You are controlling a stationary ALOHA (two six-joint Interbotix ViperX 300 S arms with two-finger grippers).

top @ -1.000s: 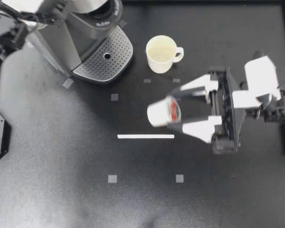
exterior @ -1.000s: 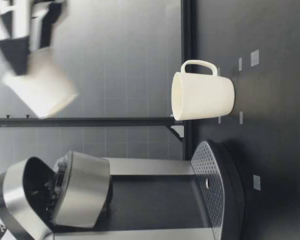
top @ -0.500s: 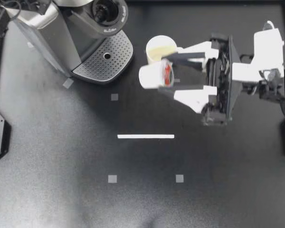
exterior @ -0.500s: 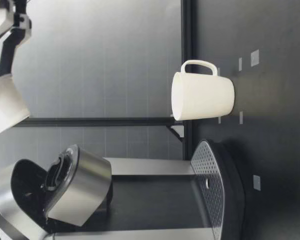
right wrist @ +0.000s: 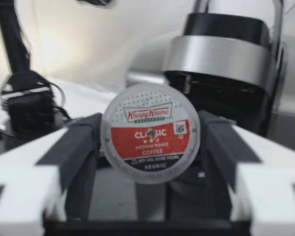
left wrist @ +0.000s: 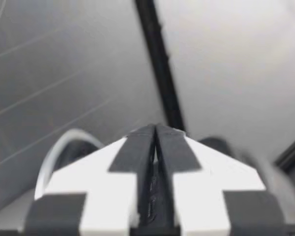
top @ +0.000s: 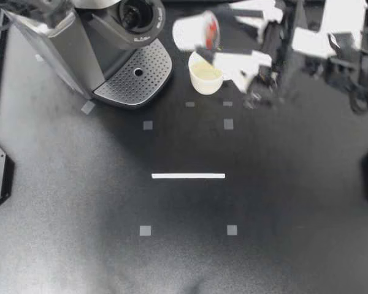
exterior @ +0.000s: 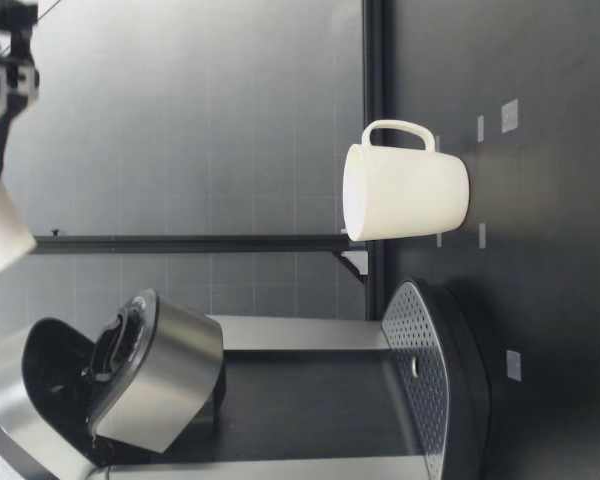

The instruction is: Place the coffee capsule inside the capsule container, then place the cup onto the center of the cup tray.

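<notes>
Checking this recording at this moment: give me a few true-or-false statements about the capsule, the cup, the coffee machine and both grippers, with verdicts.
1. The right gripper holds the coffee capsule above the table. True.
2. The cup stands on the cup tray. False: it stands on the table beside the tray, which is bare.
3. The lid of the coffee machine is raised open. True.
4. The left gripper is open. False: it is shut, with nothing held.

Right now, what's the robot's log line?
right gripper: shut on capsule, raised | left gripper: shut, empty | cup: on table, off tray | capsule container: open
</notes>
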